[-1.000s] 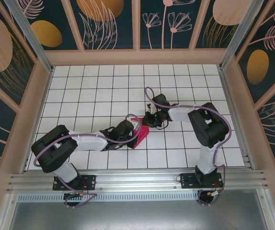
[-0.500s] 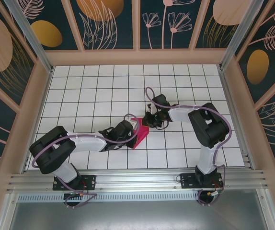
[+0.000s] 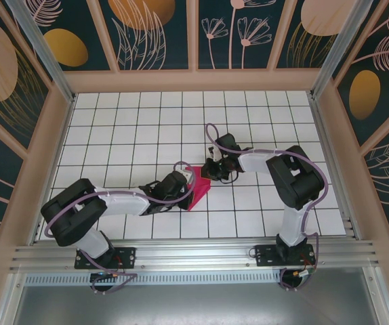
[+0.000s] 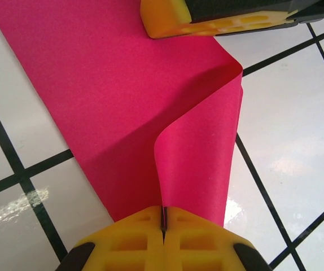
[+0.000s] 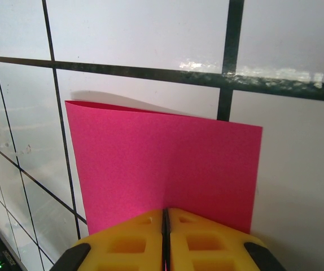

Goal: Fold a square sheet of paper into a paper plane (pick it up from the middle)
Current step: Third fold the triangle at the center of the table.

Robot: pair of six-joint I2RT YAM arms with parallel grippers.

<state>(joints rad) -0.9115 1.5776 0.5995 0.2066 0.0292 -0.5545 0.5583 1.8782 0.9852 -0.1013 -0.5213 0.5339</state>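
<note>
Square sheet of paper [image 4: 122, 96], partly folded, rests on the tiled surface [image 3: 147, 128]; left claw [image 4: 163, 217] and right claw [image 5: 165, 217] each pinch an edge, jaws closed.

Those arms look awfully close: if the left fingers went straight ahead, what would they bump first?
Beyond the pink paper the left fingers pinch, likely the right arm's yellow fingers, holding the sheet's far end; depth is unclear.
</note>
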